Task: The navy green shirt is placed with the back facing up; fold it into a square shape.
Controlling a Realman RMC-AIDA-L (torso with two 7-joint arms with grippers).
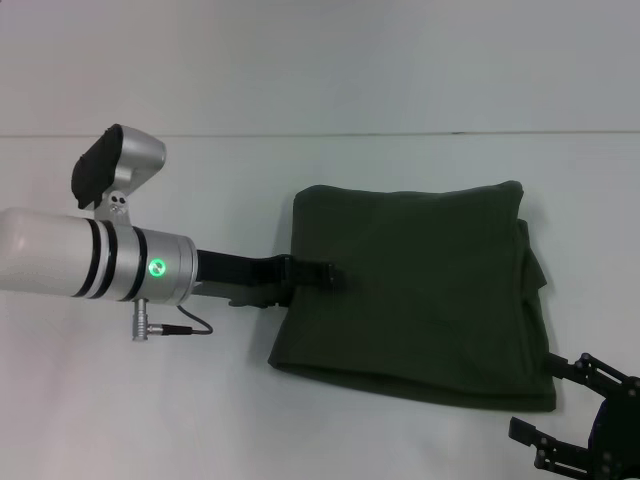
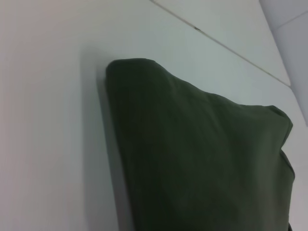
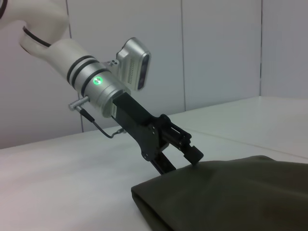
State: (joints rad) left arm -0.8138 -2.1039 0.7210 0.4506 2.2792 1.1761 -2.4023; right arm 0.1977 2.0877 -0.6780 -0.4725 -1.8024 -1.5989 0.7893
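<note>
The dark olive green shirt (image 1: 410,290) lies folded into a rough square on the white table (image 1: 300,90), plain side up, layered edges at its right. The left gripper (image 1: 318,274) pinches its left edge, one finger on top. The right gripper (image 1: 575,410) hovers open beside its near right corner.

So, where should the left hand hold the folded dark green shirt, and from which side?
Judging by its pose, the left edge of the dark olive-green folded cotton shirt, approached from the robot's left: the left hand already sits there, and the layers lie flat on the white table.
</note>
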